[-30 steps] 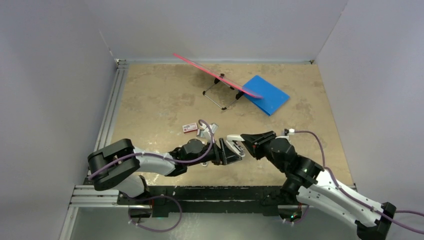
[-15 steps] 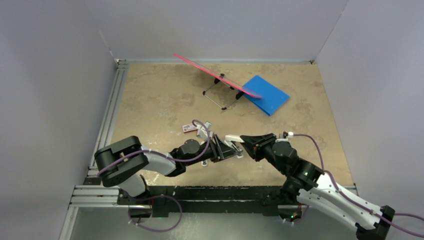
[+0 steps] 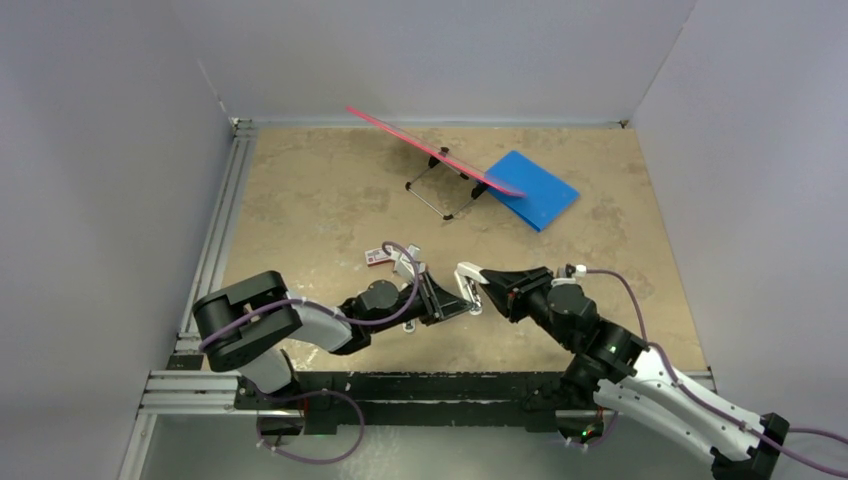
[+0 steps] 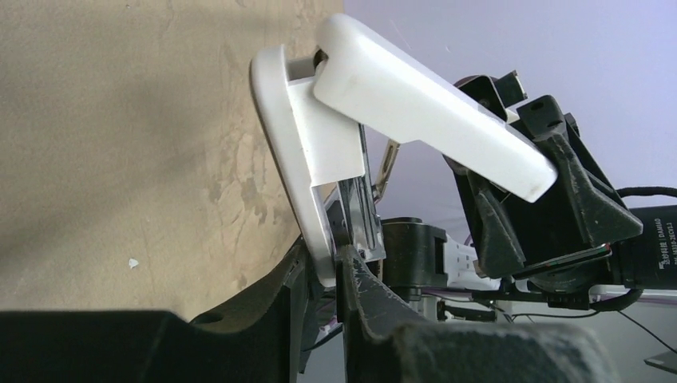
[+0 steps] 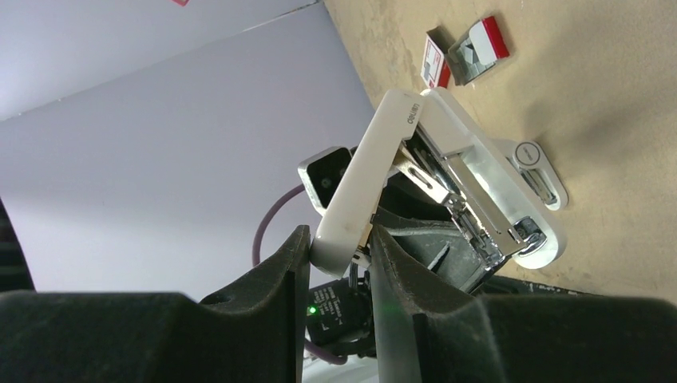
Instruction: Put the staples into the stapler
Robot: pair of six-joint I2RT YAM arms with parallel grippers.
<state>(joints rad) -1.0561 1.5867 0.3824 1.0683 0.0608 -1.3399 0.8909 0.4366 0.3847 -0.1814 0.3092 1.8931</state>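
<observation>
1. The staples [image 5: 473,56], a small grey block in a red tray, lie untouched on the desk [image 3: 330,200] beside their red-and-white box [image 5: 433,62], just beyond the stapler [image 5: 459,148].
2. The white stapler is hinged wide open with its metal channel bared, ready for loading, I'd say.
3. The left pincer [image 4: 327,279] is closing on its base to steady it.
4. The right pincer [image 5: 342,247] is clamped on the lid, holding it up.

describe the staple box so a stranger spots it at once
On the tan table, find the open white stapler near the front edge. Just beyond it, slightly left, lies the staple box: small, the only red-and-white thing there.
</observation>
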